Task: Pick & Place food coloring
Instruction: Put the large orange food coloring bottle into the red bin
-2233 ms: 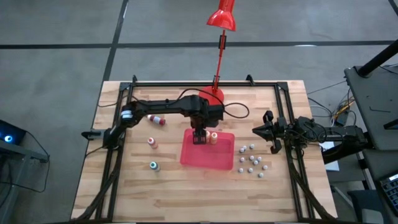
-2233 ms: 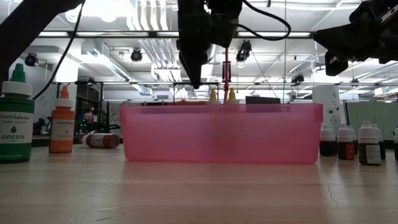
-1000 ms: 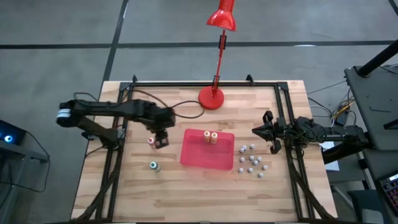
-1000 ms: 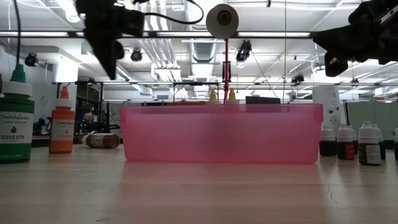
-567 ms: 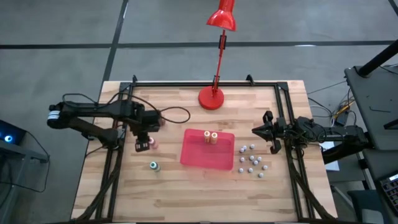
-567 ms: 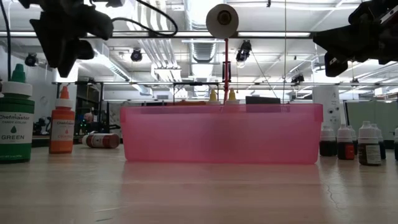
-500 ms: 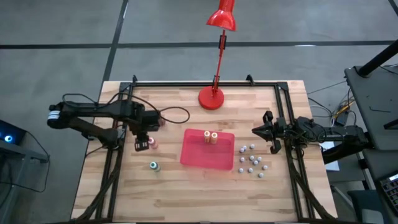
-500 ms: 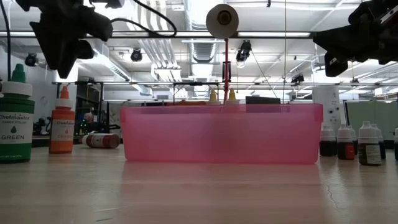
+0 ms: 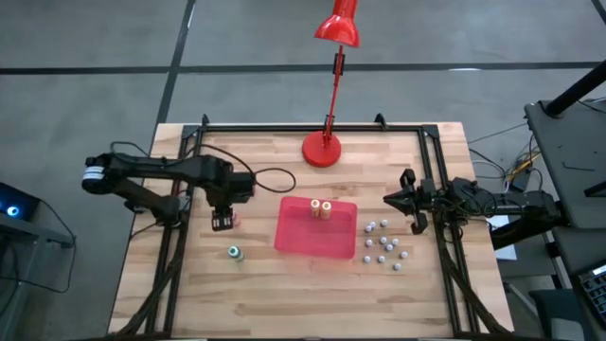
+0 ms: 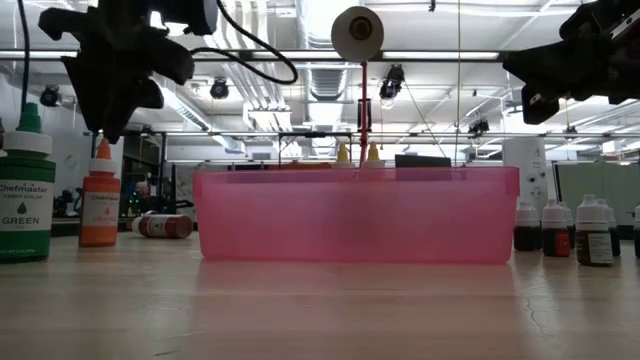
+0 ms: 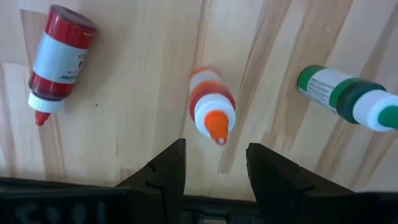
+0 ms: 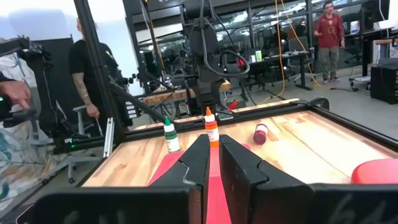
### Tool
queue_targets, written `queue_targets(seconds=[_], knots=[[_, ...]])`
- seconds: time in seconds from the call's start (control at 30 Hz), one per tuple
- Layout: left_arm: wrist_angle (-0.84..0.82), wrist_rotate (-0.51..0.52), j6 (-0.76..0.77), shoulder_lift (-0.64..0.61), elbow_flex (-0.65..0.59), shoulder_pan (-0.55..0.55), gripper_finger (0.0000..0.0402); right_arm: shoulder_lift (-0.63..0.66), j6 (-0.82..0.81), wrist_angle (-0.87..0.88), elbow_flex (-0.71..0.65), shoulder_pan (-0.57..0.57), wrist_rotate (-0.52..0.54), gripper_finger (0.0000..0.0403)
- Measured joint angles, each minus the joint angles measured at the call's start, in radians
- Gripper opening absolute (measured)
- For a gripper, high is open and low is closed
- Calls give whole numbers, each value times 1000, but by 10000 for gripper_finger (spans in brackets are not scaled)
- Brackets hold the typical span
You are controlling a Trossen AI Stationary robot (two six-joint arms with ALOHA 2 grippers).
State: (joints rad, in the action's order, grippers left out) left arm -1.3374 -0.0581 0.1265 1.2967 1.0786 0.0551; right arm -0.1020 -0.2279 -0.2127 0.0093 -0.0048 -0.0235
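While your left gripper hovers with fingers apart, the orange bottle stands directly beneath it, untouched, near the counter's left edge; your right gripper waits closed.

Orange-capped bottle, green-capped bottle, translucent pink tray

Robotics lab — open industrial workspace

Exposed ceiling ducts and strip lights overhead, cluttered workbenches behind, people standing about.
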Motion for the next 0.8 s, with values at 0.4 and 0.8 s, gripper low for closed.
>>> queue_targets(seconds=[0.4,0.8], knots=[[2,7,-2,105,-4,0,140,0,0,0,0,0,0,29],[24,12,-3,172,-14,0,140,0,0,0,0,0,0,29]])
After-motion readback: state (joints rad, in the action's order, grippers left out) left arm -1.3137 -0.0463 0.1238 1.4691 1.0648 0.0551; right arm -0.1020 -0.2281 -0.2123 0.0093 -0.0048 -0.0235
